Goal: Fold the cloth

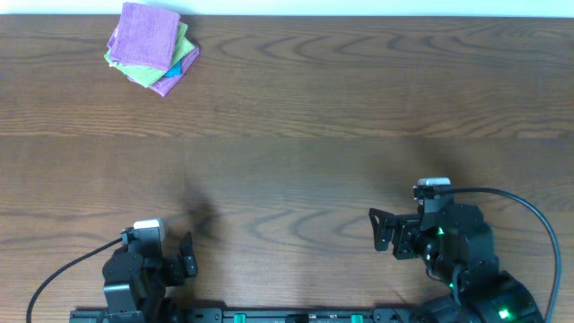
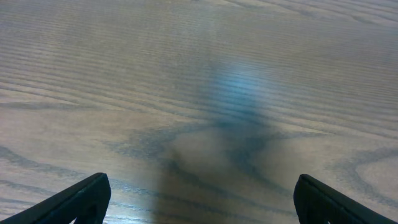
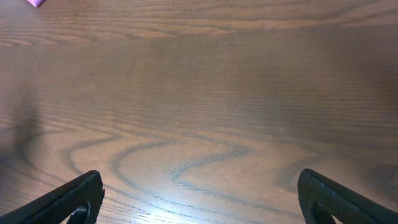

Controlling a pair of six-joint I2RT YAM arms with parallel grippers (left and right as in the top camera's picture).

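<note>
A stack of folded cloths (image 1: 150, 47), purple on top with green, blue and another purple beneath, lies at the table's far left corner. A pink-purple corner of it shows at the top left of the right wrist view (image 3: 34, 2). My left gripper (image 1: 186, 256) is open and empty near the front edge at the left; its fingers (image 2: 199, 199) frame bare wood. My right gripper (image 1: 384, 231) is open and empty near the front edge at the right; its fingers (image 3: 199, 198) also frame bare wood. Both grippers are far from the cloths.
The wooden table (image 1: 296, 152) spans the whole view. The arm bases and a rail (image 1: 269, 316) sit along the front edge. A black cable (image 1: 529, 211) loops from the right arm.
</note>
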